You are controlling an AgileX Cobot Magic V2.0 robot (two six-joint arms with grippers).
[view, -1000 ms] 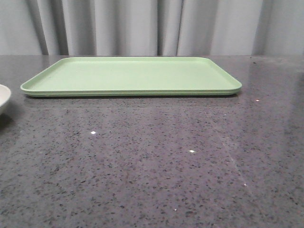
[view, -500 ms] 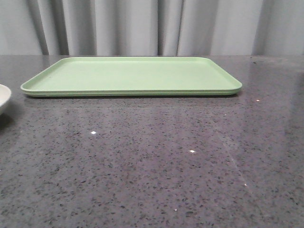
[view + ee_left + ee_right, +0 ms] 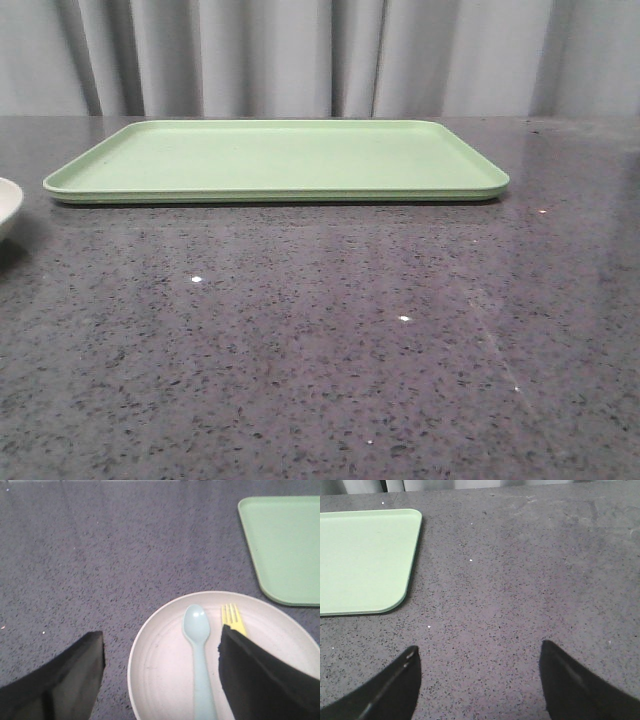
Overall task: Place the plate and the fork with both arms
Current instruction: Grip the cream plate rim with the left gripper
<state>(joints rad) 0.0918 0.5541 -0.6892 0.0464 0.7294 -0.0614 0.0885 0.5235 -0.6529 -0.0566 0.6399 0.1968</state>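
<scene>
The cream-white plate (image 3: 165,680) lies on the dark speckled table; only its edge (image 3: 6,205) shows at the far left of the front view. On it lie the yellow fork (image 3: 232,619), its handle hidden by a finger, and a pale blue spoon (image 3: 198,650). My left gripper (image 3: 161,650) hangs open over the plate's rim, one finger outside the plate above the table, the other above the fork. My right gripper (image 3: 477,662) is open above bare table, nothing between its fingers. Neither gripper shows in the front view.
A flat light-green tray (image 3: 275,160) lies at the back middle of the table; its corner (image 3: 285,550) is near the plate, and another corner (image 3: 365,560) is to one side of the right gripper. A grey curtain hangs behind the table.
</scene>
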